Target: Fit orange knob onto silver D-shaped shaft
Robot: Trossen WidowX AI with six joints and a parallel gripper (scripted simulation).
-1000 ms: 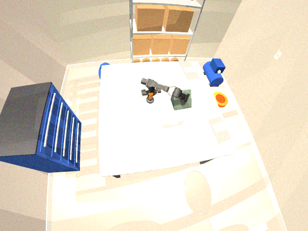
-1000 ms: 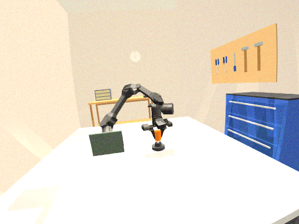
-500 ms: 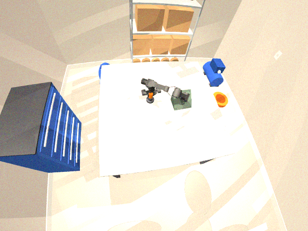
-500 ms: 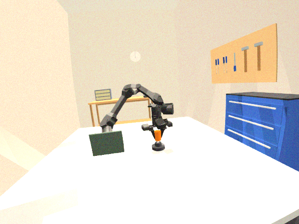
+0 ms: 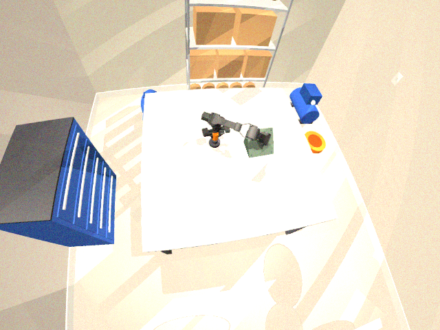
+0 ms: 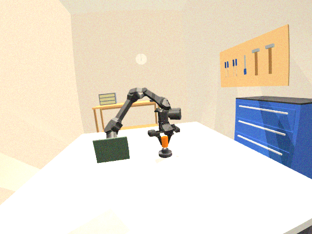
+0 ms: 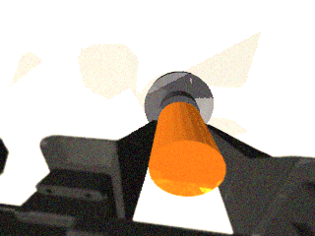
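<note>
— Item one?
— One orange knob [image 5: 215,137] [image 6: 165,141] [image 7: 186,159], a plain cylinder with a flat round top; fine lengthwise shading on its side in the wrist view. Position: upright, directly above the pedestal. Underside and hole: hidden.

— Item two?
— One dark grey round pedestal [image 5: 214,143] [image 6: 165,153] [image 7: 179,98], a broad smooth disc with a narrower raised collar, on the white smooth-topped table [image 5: 213,199] [image 6: 156,186].

— And between them?
— A small pale band, visible in the exterior view, between knob and collar. The shaft's flat side: too small to make out. Knob not down on the pedestal.

— Item three?
— One black parallel-jaw gripper [image 5: 215,135] [image 6: 165,142] [image 7: 179,127], pointing down, its tapered fingers closed on the knob, one to each side.

— Its carrier?
— One jointed arm [image 5: 232,124] [image 6: 124,108], dark and matt, angular links, bent in a high arch.

— Remaining stock?
— One dark green flat panel [image 5: 260,150] [image 6: 111,150], four-cornered, near the arm's base; one blue tool cabinet [image 5: 85,184] [image 6: 266,126], black top, long white bar handles.
</note>
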